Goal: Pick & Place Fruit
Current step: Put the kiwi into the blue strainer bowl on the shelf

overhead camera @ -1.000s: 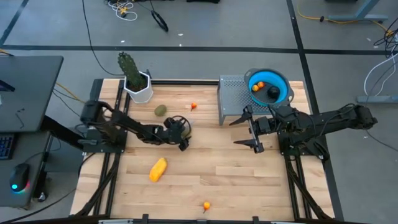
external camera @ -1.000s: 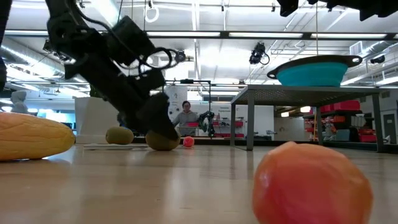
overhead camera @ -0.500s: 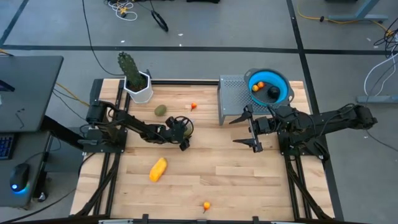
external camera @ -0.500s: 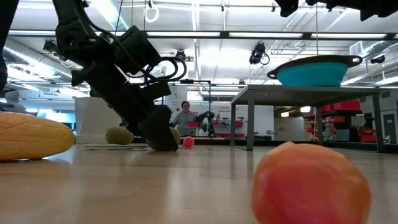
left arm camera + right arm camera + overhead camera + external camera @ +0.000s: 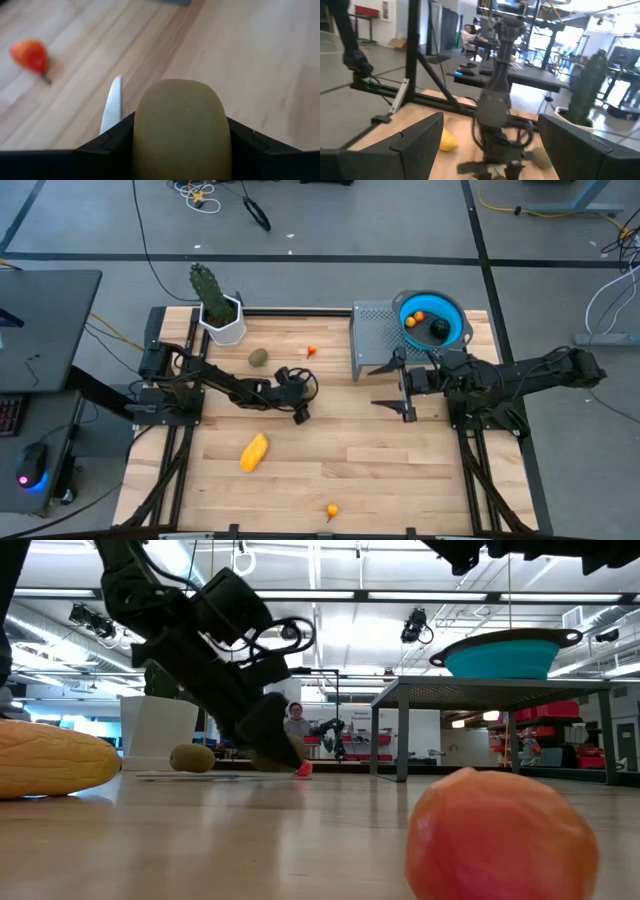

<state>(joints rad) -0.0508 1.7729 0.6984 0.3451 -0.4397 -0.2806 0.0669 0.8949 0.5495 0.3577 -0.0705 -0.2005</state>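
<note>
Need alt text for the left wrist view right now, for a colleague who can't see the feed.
An olive-green oval fruit sits between the left gripper's two dark fingers, filling the lower middle of the view over the wooden table. A silver knife blade lies just beyond it, and a small orange-red fruit farther off.

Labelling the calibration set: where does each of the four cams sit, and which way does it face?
High: overhead, straight down on the table; both arms show.
Low: at tabletop height, level across to the room; left arm comes in from above.
Left wrist: on the left arm, looking past its fingers at the olive-green fruit between them.
Right wrist: on the right arm, facing the left arm across the table.
Shared: cactus, high and right wrist.
</note>
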